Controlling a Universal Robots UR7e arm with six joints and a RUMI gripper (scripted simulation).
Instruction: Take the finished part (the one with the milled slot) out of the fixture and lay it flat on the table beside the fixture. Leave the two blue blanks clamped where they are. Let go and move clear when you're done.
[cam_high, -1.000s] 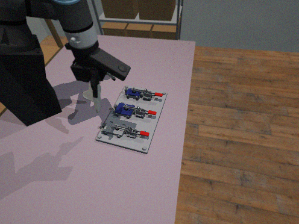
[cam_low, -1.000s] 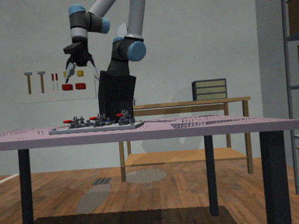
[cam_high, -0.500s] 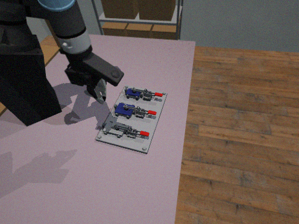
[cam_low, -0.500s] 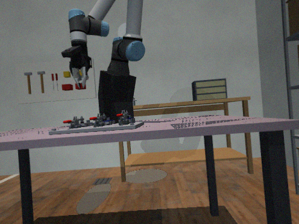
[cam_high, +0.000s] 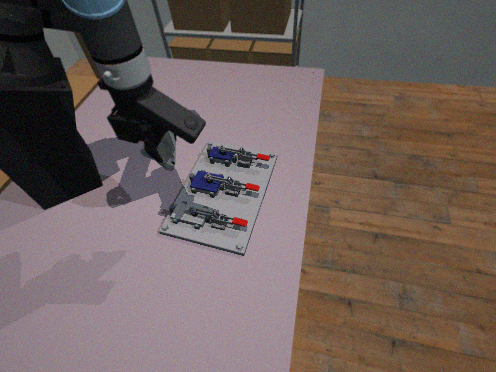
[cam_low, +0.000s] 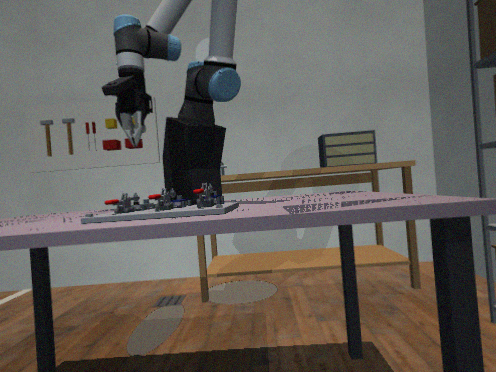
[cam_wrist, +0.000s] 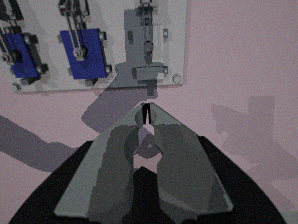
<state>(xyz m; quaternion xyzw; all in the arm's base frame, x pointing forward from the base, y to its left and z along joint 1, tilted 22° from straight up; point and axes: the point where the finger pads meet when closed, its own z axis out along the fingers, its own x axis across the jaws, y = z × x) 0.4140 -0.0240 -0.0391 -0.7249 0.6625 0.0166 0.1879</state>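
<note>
The fixture (cam_high: 248, 207) (cam_low: 160, 215) (cam_wrist: 54, 80) is a light grey plate with three clamp stations. Two blue blanks (cam_high: 220, 155) (cam_high: 206, 181) (cam_wrist: 86, 55) (cam_wrist: 21, 56) sit under clamp arms. The pale grey finished part (cam_high: 189, 219) (cam_wrist: 158, 52) appears to lie in the end station, under its clamp arm and partly in the arm's shadow; its slot cannot be made out. My gripper (cam_high: 172, 166) (cam_low: 134, 145) (cam_wrist: 147, 104) is shut and empty, its fingertips together. It hangs well above the table, off the fixture's robot-side edge.
Red clamp handles (cam_high: 240, 221) (cam_high: 252, 187) (cam_high: 263, 157) point away from the robot, toward the near edge of the pink table (cam_high: 225, 300) (cam_low: 300, 218). A wooden workbench (cam_low: 320, 171) stands behind, and a shelf with boxes (cam_high: 231, 50) stands beyond the table.
</note>
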